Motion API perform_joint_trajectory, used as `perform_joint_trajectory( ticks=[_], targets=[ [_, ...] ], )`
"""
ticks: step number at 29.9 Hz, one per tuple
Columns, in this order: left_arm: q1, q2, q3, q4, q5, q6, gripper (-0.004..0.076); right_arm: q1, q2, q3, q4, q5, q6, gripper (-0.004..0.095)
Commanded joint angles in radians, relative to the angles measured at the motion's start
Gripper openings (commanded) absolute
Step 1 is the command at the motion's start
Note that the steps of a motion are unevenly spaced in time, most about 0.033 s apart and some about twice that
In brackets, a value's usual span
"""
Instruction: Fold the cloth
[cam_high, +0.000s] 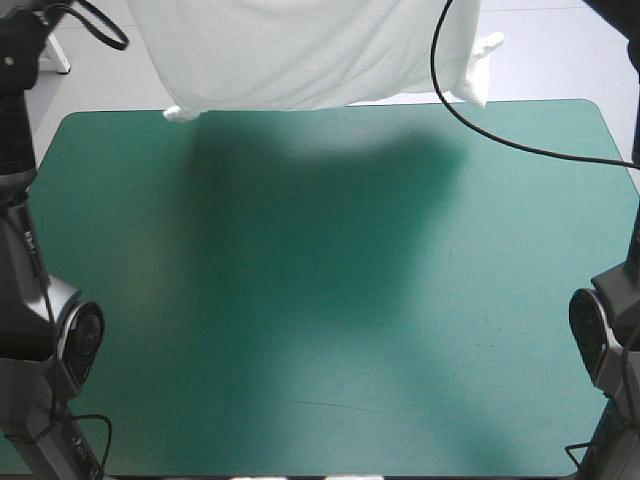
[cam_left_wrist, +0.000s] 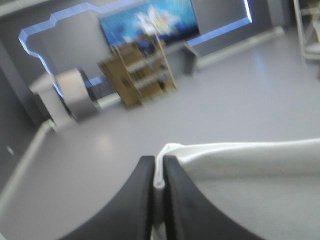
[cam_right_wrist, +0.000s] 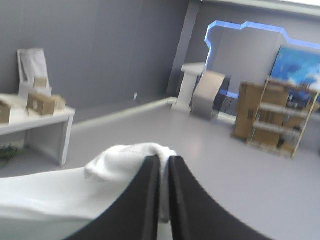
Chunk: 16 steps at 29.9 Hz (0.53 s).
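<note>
T-shirt (cam_high: 300, 50) hangs spread in the air over far edge of table (cam_high: 330, 330), shadow on teal-green cover. L gripper (cam_left_wrist: 159, 162) & R gripper (cam_right_wrist: 164, 161) each nearly closed, pinching T-shirt fabric.

Soft wrinkled white cloth T-shirt (cam_high: 300, 50), smooth matt teal-green cover (cam_high: 320, 320)

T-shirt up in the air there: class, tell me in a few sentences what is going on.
Both robot arms hold the white T-shirt lifted over the far edge of the teal-green cover. The left gripper and the right gripper are each shut on a bit of it. It hangs spread between them, casting a shadow on the cover. No fold shows yet.
</note>
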Motion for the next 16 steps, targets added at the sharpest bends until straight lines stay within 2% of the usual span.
perform_joint_trajectory(
  ticks=[1, 4, 10, 13, 16],
  targets=[
    [0.0, 0.042, 0.12, -0.091, 0.064, -0.012, 0.0023, 0.003, 0.02, 0.069, -0.042, 0.045, 0.029, 0.0002],
    [0.0, 0.065, 0.26, -0.126, 0.054, -0.011, 0.0019, 0.003, 0.053, 0.182, -0.066, 0.121, 0.047, 0.0005],
    [0.0, 0.006, 0.584, -0.156, 0.005, 0.036, 0.0019, -0.004, 0.03, 0.48, -0.034, 0.164, 0.01, 0.0005],
    [0.0, -0.071, 0.776, -0.164, -0.033, 0.058, 0.0019, -0.005, -0.039, 0.68, 0.018, 0.13, -0.024, 0.0005],
    [0.0, -0.167, 0.986, -0.207, -0.087, 0.114, 0.0019, -0.005, -0.14, 0.919, 0.068, 0.041, -0.063, 0.0005]
  ],
)
